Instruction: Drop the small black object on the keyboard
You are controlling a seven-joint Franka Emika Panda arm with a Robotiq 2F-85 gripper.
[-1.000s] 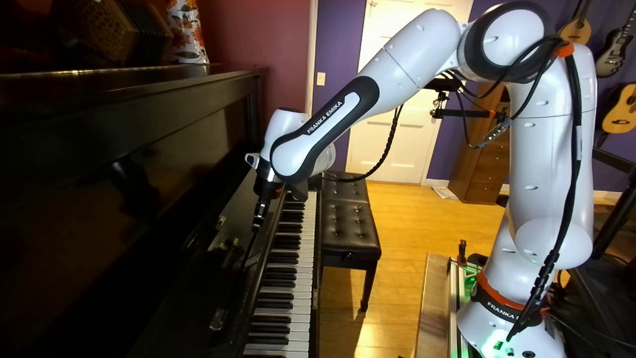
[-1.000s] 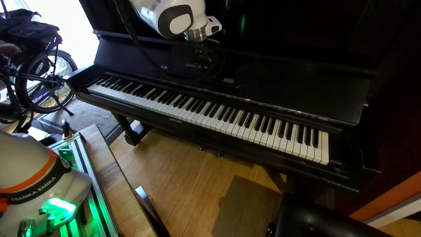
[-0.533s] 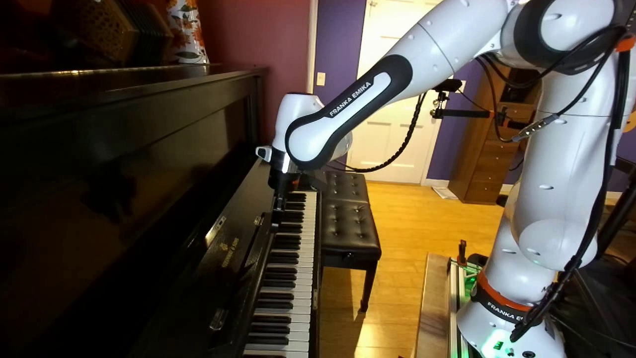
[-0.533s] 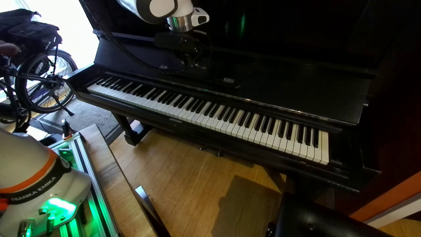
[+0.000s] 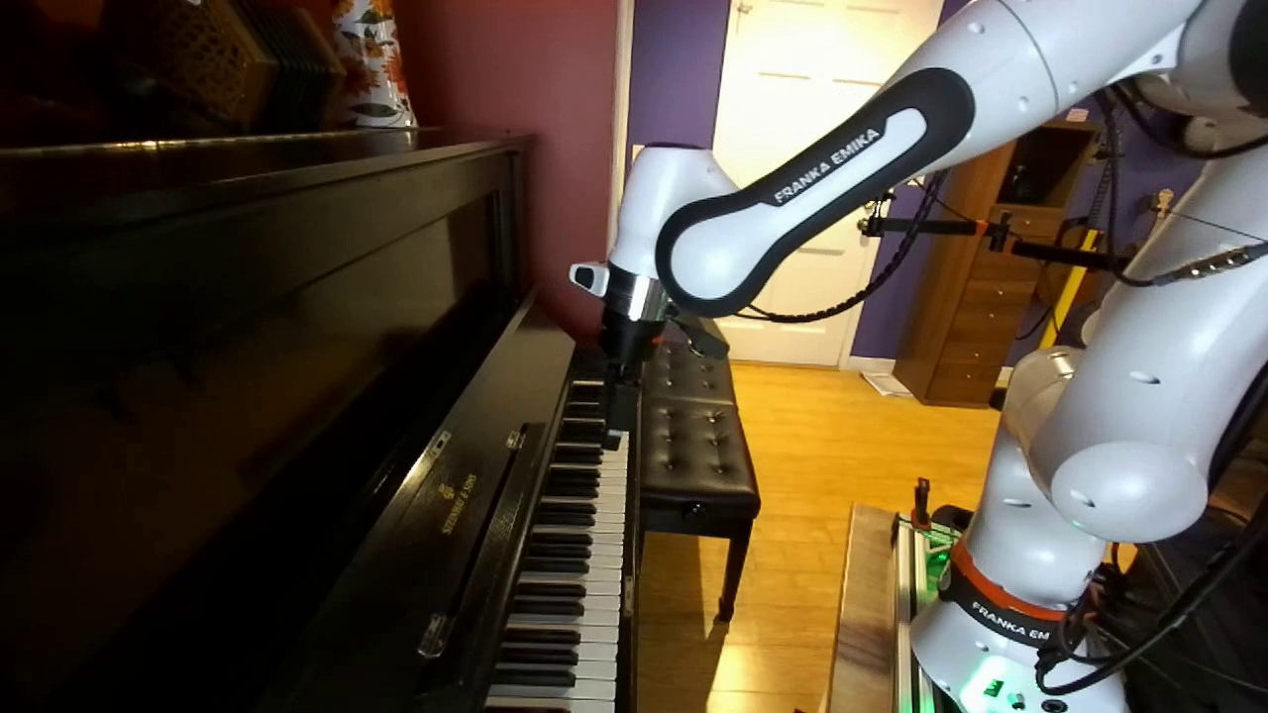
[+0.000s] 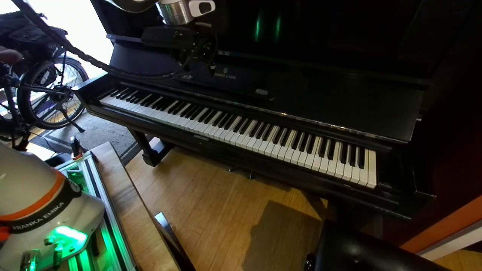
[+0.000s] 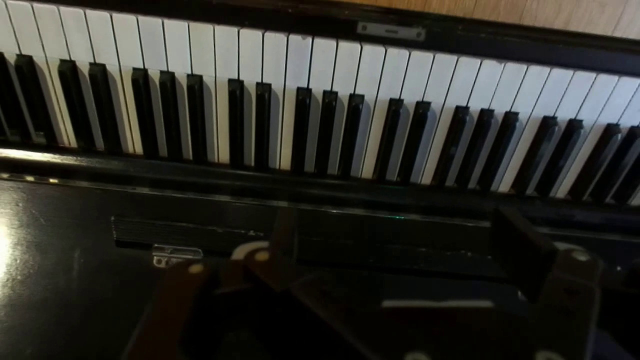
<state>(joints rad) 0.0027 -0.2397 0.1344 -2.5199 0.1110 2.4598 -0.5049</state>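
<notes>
The keyboard [image 5: 594,564], a long row of white and black keys, shows in both exterior views and crosses the upper part of the wrist view, its white keys [image 7: 320,60] facing up. My gripper [image 5: 615,436] points down in an exterior view, in line with the far part of the keys; its height over them is hard to judge. In the wrist view the jaws stand wide apart, with a dark finger [image 7: 522,245] on the right and nothing seen between them. The small black object cannot be made out in any view; it is hidden or lost against the dark piano.
The piano's raised dark fallboard [image 6: 339,101] leans behind the keys. A black padded bench [image 5: 693,446] stands beside the keyboard. A bicycle [image 6: 52,82] is at the far left in an exterior view. A flowered vase [image 5: 374,69] stands on the piano top.
My arm has drawn back from the fallboard, moving rightward in an exterior view, toward the bench side of the keys. The jaws have spread apart.
</notes>
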